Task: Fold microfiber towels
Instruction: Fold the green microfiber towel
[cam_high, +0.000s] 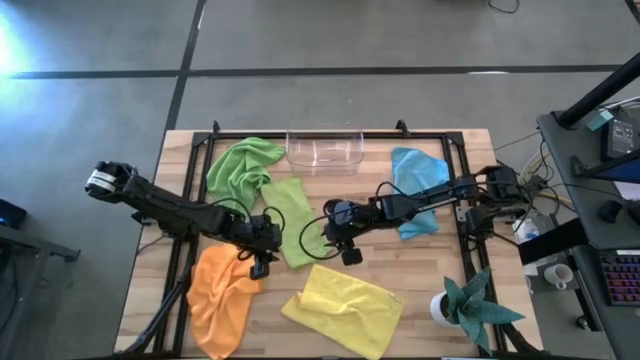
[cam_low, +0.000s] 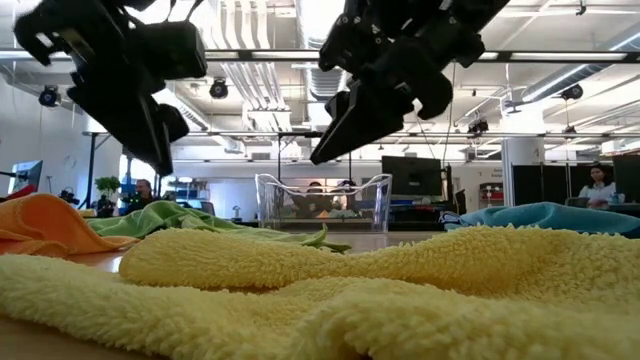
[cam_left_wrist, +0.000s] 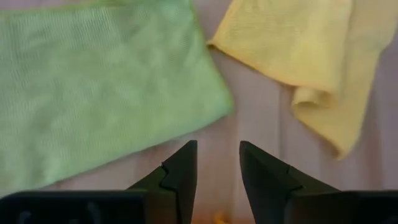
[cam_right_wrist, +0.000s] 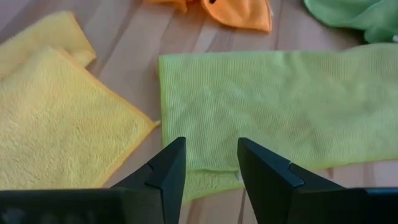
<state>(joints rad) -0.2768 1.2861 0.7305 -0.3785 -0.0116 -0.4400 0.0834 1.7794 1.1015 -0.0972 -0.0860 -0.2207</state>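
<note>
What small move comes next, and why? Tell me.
Probably lower the right gripper onto the near edge of the flat lime green towel and pinch it: its open fingers sit just above that edge, and the left gripper hovers open beside the same towel.

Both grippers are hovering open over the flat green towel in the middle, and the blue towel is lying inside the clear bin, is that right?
Not quite. The high view shows the blue towel on the table beside the clear bin, not inside. The rest holds: left gripper and right gripper hover open by the flat green towel.
</note>
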